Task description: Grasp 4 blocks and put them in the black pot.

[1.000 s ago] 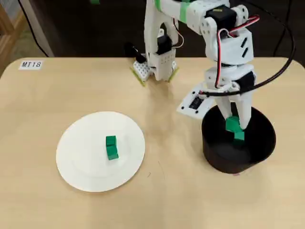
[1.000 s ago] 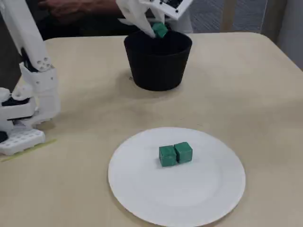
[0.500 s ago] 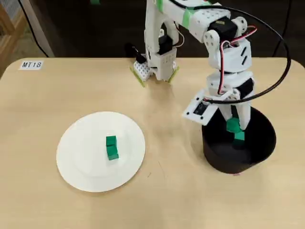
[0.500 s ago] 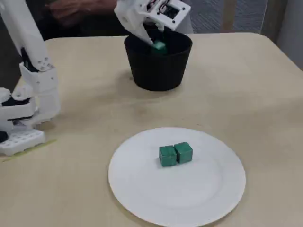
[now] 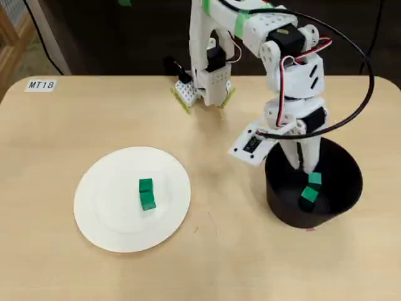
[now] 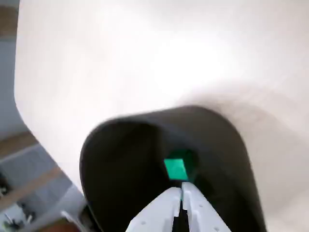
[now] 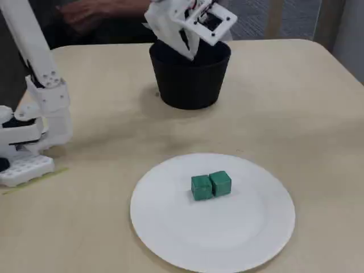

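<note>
While white fingers [image 6: 182, 192] sit together, empty, above wide matte black cylindrical pot [image 5: 341, 168]: 2 green cubes [image 5: 308, 194] inside, 2 green cubes [image 5: 146, 194] on round white plate [image 5: 103, 213].

Pale wooden table [image 5: 56, 144] with white plate [image 5: 103, 219], black pot [image 7: 189, 85], arm base [image 5: 203, 91], label [image 5: 41, 84].

In the overhead view, the plate [image 5: 100, 216] lies left of the desk's [image 5: 56, 138] middle with two blocks [image 5: 146, 194] touching on it, the pot [image 5: 285, 204] stands toward the right edge holding two more blocks [image 5: 309, 189], and the arm's base [image 5: 203, 88] sits at the far edge.
</note>
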